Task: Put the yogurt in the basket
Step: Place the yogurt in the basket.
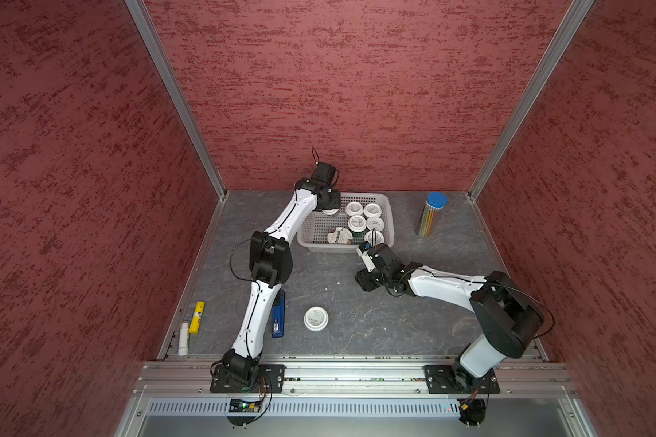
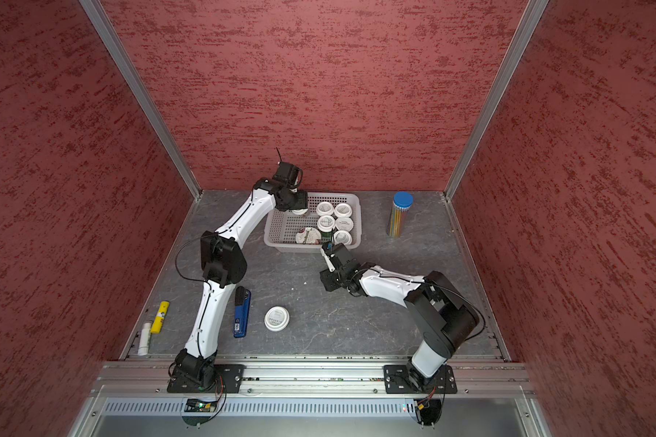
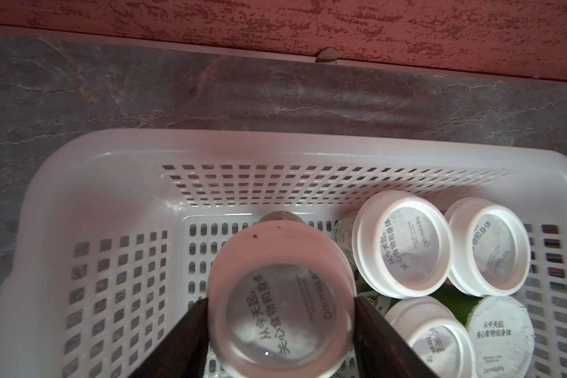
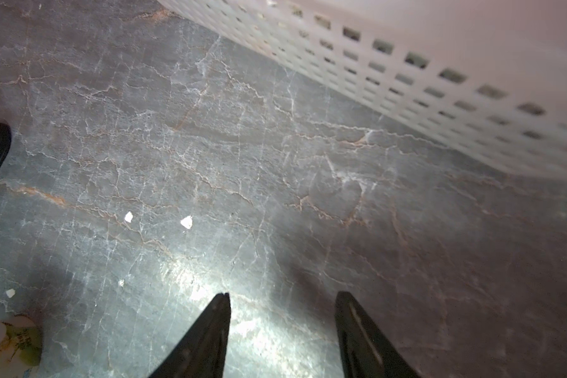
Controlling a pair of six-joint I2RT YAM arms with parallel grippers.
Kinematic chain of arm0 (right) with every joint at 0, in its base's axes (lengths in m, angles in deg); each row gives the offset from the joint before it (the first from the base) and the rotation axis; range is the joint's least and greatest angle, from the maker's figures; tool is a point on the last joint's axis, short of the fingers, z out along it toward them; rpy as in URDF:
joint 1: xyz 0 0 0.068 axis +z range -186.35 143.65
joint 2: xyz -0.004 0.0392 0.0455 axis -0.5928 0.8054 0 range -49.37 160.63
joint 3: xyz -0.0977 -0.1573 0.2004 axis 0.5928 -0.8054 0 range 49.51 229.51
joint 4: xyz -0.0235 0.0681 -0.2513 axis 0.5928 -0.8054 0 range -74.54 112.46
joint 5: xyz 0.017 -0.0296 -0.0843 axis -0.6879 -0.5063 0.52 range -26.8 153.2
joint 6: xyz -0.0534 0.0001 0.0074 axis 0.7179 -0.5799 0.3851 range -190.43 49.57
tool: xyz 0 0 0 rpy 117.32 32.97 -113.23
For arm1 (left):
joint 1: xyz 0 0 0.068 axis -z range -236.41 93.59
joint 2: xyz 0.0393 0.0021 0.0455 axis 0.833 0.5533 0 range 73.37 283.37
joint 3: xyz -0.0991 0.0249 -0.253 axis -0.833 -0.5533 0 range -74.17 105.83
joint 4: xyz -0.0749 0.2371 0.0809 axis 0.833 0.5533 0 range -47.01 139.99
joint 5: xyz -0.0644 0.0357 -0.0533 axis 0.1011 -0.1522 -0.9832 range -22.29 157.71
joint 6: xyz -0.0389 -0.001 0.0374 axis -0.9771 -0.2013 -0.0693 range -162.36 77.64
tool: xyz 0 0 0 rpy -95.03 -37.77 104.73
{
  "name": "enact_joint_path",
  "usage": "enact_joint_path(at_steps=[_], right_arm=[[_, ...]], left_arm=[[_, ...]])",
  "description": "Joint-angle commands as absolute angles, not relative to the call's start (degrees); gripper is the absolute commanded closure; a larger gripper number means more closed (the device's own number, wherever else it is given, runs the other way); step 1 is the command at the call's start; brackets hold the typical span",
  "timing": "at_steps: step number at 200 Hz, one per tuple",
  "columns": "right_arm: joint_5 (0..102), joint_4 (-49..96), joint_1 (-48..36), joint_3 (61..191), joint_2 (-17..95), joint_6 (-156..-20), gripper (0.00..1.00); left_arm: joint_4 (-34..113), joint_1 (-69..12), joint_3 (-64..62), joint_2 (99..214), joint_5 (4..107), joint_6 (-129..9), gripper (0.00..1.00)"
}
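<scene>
In both top views the pale perforated basket (image 1: 320, 248) (image 2: 281, 244) stands at the back of the table. Inside it are several white-lidded yogurt cups (image 1: 356, 223) and a Chobani cup (image 1: 339, 236). My left gripper (image 3: 281, 304) is shut on another yogurt cup (image 3: 275, 261), holding it by the lid over the basket's (image 3: 210, 140) far left corner (image 1: 330, 212). One more yogurt cup (image 1: 316, 319) (image 2: 276, 318) stands alone on the table in front. Just before the basket's front wall (image 4: 439, 65), my right gripper (image 4: 283, 294) (image 1: 365, 282) hangs open over bare table.
A tall blue-capped tube of pencils (image 1: 430, 213) stands right of the basket. A blue stapler (image 1: 278, 314) lies beside the left arm. At the table's left edge lie a yellow marker (image 1: 197, 317) and a white tube (image 1: 183, 338). Red walls close in on three sides.
</scene>
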State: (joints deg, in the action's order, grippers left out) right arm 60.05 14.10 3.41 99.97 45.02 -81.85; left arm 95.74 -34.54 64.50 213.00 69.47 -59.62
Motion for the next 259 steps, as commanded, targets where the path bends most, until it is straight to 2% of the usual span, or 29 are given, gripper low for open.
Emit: enact_joint_path(at_steps=[1,125,193,259], right_arm=[[59.2,14.9,3.2,99.6,46.1,-82.7,0.44],[58.3,13.3,3.1,102.4,49.4,-82.8,0.43],[58.1,12.8,3.1,103.0,49.8,-82.8,0.44],[57.3,11.2,3.1,104.0,48.4,-82.4,0.44]], left_arm=[[90.2,-34.3,63.8,214.2,68.8,-59.0,0.32],[89.1,-34.3,64.8,218.5,67.3,-59.5,0.28],[89.1,-33.7,65.5,218.2,67.0,-59.6,0.15],[90.8,-32.9,66.1,214.6,67.3,-60.7,0.14]])
